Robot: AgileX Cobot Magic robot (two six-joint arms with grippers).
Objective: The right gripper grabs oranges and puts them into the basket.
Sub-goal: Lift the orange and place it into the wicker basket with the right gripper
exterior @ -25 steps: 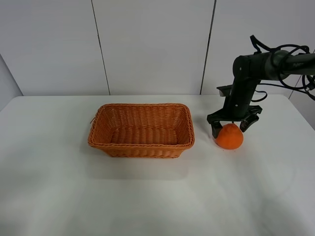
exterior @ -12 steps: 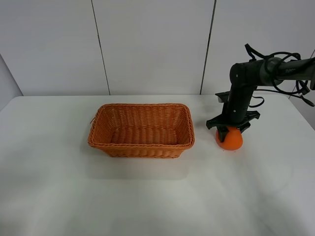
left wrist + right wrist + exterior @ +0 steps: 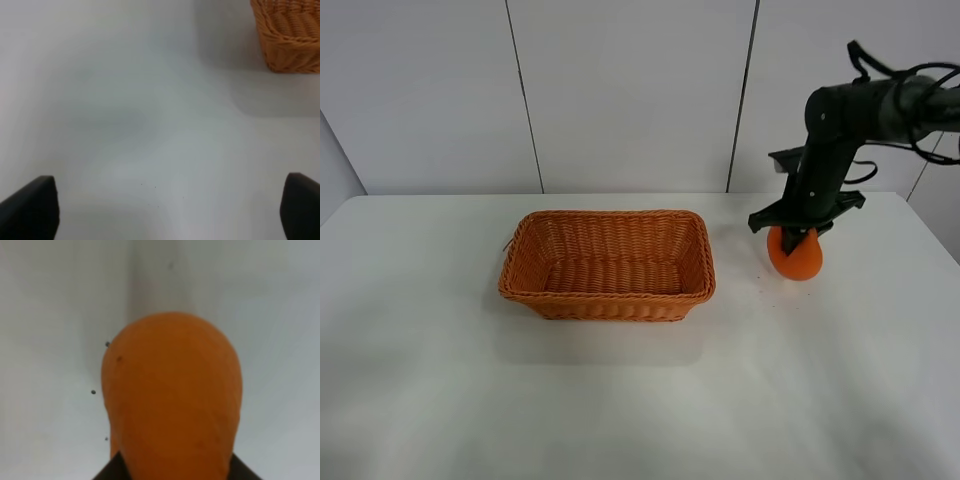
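Observation:
My right gripper (image 3: pixel 798 236) is shut on the orange (image 3: pixel 796 258) from above and holds it a little above the white table, to the right of the basket. The wicker basket (image 3: pixel 608 296) stands at the table's middle with nothing in it. In the right wrist view the orange (image 3: pixel 172 395) fills the centre, with the dark fingers (image 3: pixel 114 471) just showing at its sides. My left gripper (image 3: pixel 165 210) is open and empty over bare table, and a corner of the basket (image 3: pixel 290 35) shows in its view.
The white table (image 3: pixel 620 400) runs wide around the basket. A white panelled wall (image 3: pixel 620 90) stands behind it. A few tiny dark specks (image 3: pixel 757 291) lie on the table below the orange.
My right gripper came down and closed on the orange. It has now lifted the orange up and slightly to the right, off the table. The basket has not moved.

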